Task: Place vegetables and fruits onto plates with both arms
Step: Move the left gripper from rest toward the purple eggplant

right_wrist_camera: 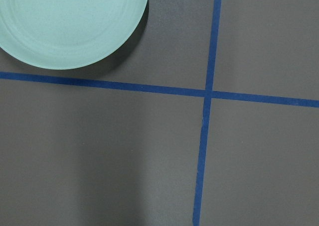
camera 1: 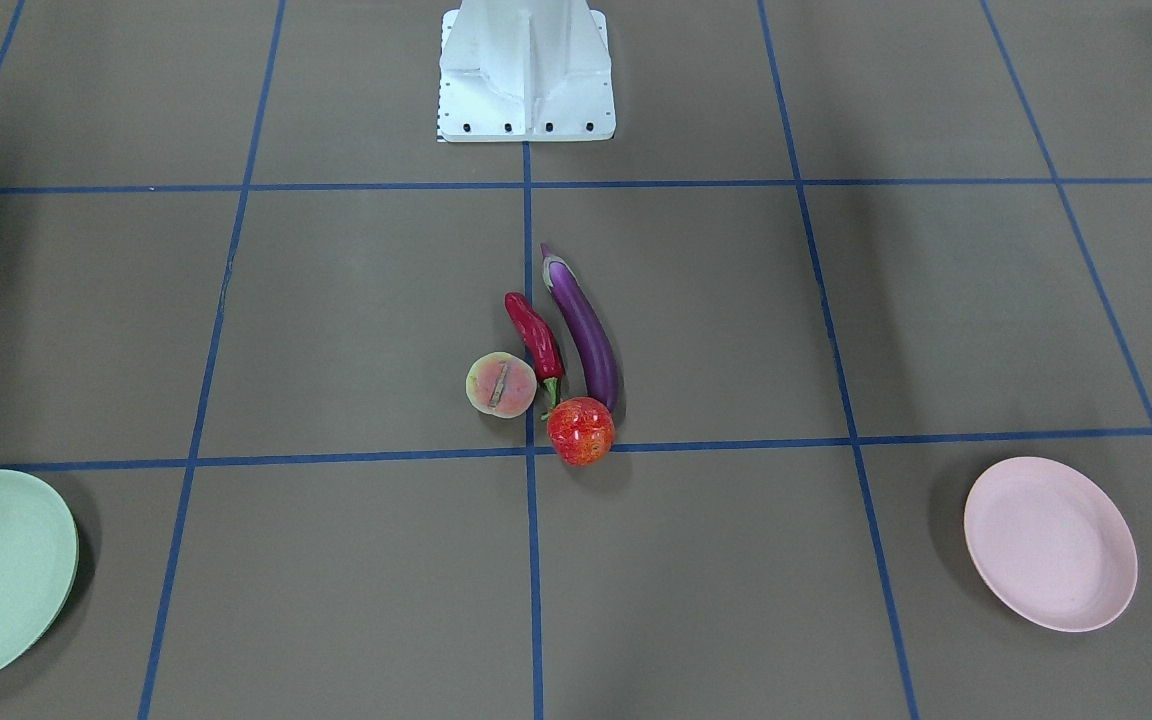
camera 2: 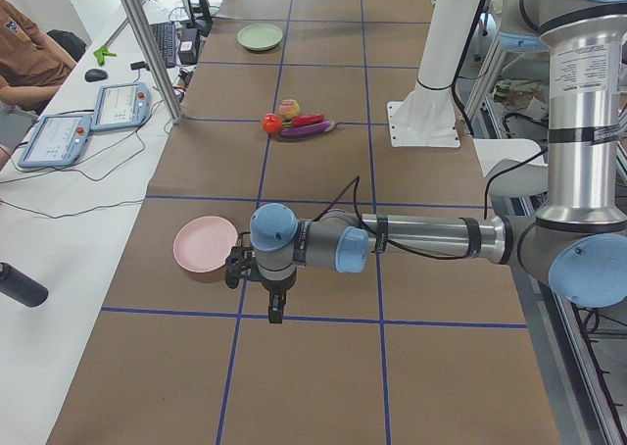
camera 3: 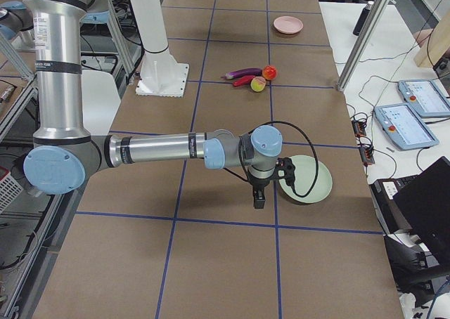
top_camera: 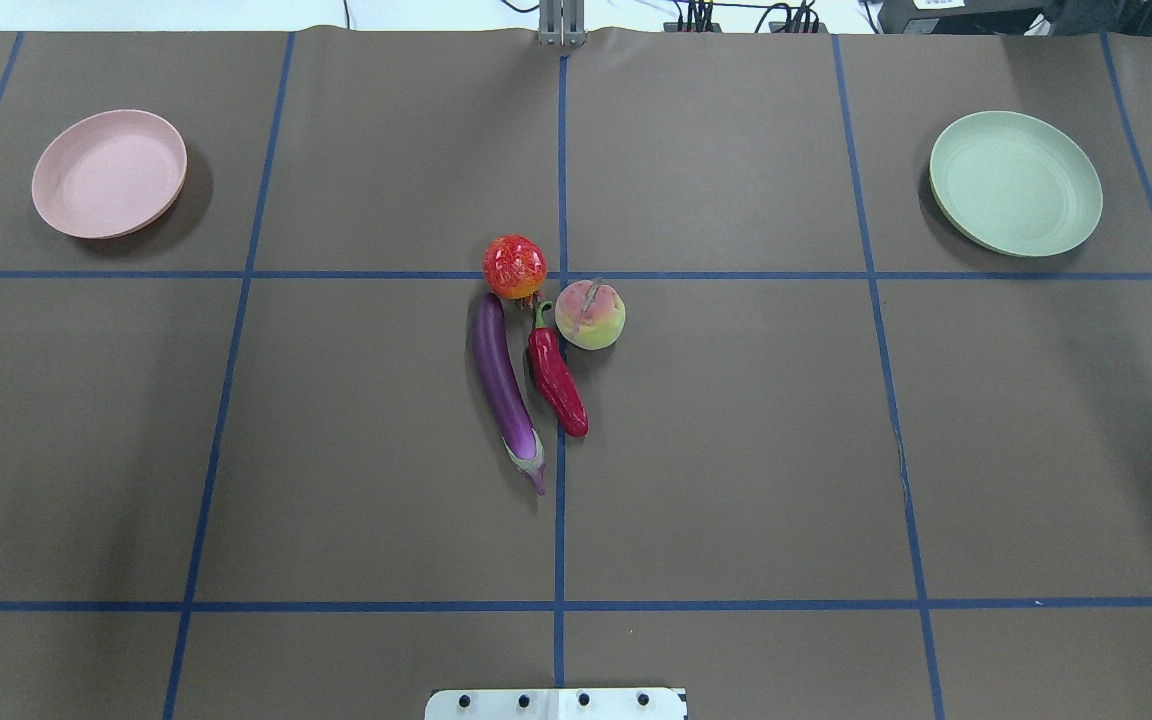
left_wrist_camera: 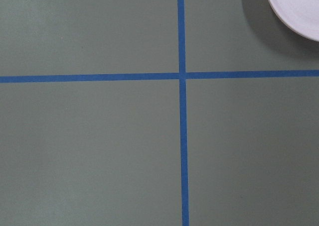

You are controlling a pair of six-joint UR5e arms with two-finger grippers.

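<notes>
1. Your left gripper [camera 2: 277,313] hangs just beside the pink plate [camera 2: 206,245]; it holds nothing, but you cannot tell its opening.
2. Right gripper [camera 3: 258,201], beside the green plate [camera 3: 309,180]; likewise empty, its opening unreadable.
3. Well beyond both: eggplant [top_camera: 502,385], chili [top_camera: 556,380], peach [top_camera: 590,314], red fruit [top_camera: 514,266], clustered.

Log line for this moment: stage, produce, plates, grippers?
stage: nothing placed | eggplant, chili, peach, red-orange fruit: clustered mid-table | pink plate, green plate: empty | left gripper by pink plate, right gripper by green plate, both empty, open/shut unclear
</notes>
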